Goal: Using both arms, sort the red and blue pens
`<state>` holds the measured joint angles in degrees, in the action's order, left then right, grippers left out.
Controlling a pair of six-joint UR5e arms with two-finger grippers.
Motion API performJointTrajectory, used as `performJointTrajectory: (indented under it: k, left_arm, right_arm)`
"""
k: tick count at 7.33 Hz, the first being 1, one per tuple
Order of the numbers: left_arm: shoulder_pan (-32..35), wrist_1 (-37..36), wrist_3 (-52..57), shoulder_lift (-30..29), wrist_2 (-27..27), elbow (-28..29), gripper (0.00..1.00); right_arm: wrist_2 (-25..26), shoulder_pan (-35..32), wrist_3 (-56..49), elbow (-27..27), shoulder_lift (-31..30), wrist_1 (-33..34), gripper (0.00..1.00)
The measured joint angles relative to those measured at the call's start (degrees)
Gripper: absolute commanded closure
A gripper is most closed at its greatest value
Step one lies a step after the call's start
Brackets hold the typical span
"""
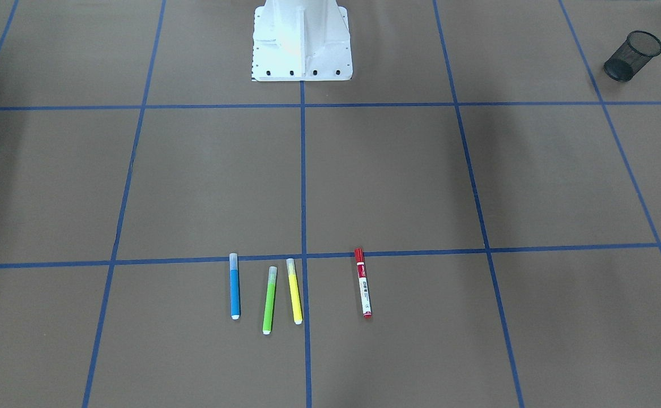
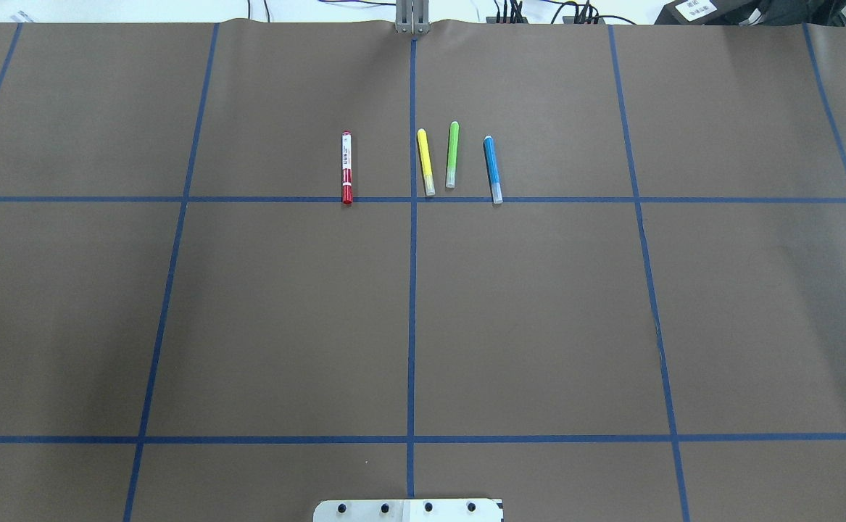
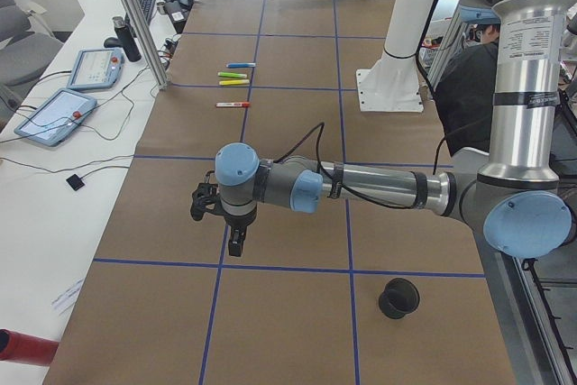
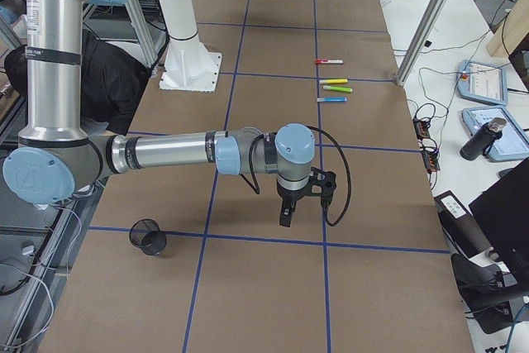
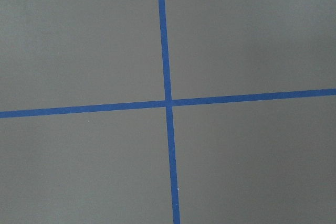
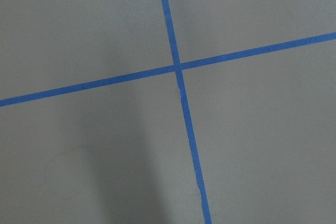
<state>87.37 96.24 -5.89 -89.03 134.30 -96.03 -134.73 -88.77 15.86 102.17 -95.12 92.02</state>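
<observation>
Mispicks are invited by crowding: blue pen (image 2: 492, 170) and yellow marker (image 2: 425, 162) are parted only by a green marker (image 2: 451, 155), red pen (image 2: 346, 168) near its other side; whether left gripper (image 3: 236, 242) or right gripper (image 4: 286, 219) is spread cannot be told.

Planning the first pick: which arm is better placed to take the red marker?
Left, probably: in the overhead view the red marker lies left of the centre tape line, the side of the left arm.

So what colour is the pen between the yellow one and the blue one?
That pen is green, with a pale cap. It shows best in the front-facing view.
</observation>
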Motion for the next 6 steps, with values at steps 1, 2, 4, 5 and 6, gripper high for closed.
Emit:
performJointTrajectory:
  k: [1,2,4,5,6]
  left_arm:
    - [0.0,0.0,0.0,0.0,0.0,0.0,0.00]
    - [0.0,0.0,0.0,0.0,0.0,0.0,0.00]
    - [0.0,-0.1,-0.2,-0.1,0.1,-0.3,0.00]
    - [-0.2,-0.3,-0.4,-0.6,0.1,-0.5,0.00]
    - [-0.7,-0.8,-0.8,-2.2,0.0,-0.6,0.00]
  right_arm:
    - [0.0,0.0,0.0,0.2,0.0,0.0,0.00]
    - [0.0,0.0,0.0,0.5,0.0,0.0,0.00]
    - [-0.1,0.0,0.0,0.8,0.0,0.1,0.00]
    - [-0.3,0.1,0.1,1.2,0.1,0.0,0.00]
    - [-0.3,0.6,0.2,1.8,0.4,0.1,0.00]
